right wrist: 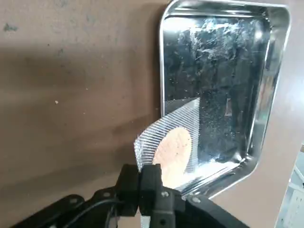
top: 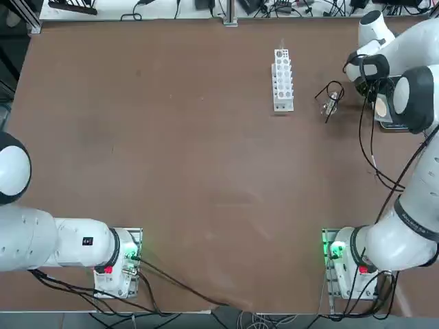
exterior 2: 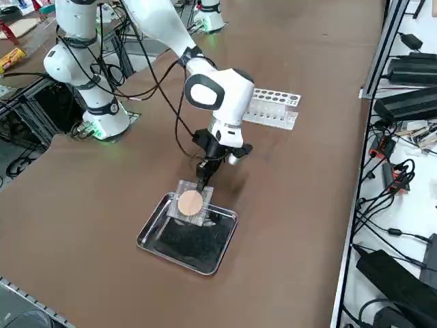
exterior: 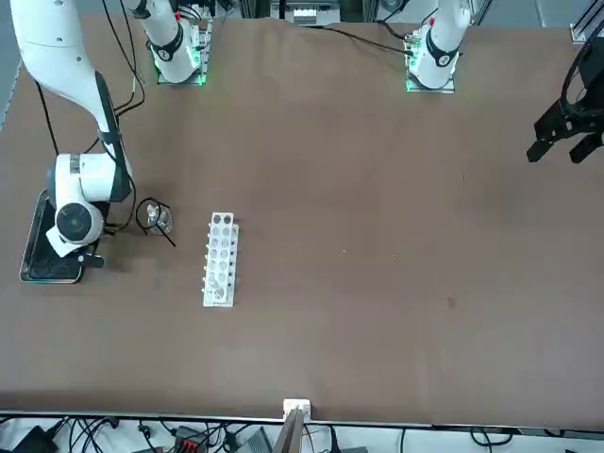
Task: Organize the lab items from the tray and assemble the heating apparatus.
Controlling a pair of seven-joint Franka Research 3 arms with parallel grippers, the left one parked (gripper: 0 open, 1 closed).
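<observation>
The right gripper had its jaws clenched on the mesh at one side of the tray. Beyond the tray, apart from it, the tripod stand and burner were together on the tabletop.

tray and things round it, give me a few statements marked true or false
1. The tripod stand is inside the tray. False: it is on the table outside the tray.
2. The right gripper is at the mesh. True.
3. The tray holds the test-tube rack. False: the rack is on the bare table.
4. The mesh has a round tan centre. True.
5. The burner is by the parked left arm. False: it is with the tripod stand.
</observation>
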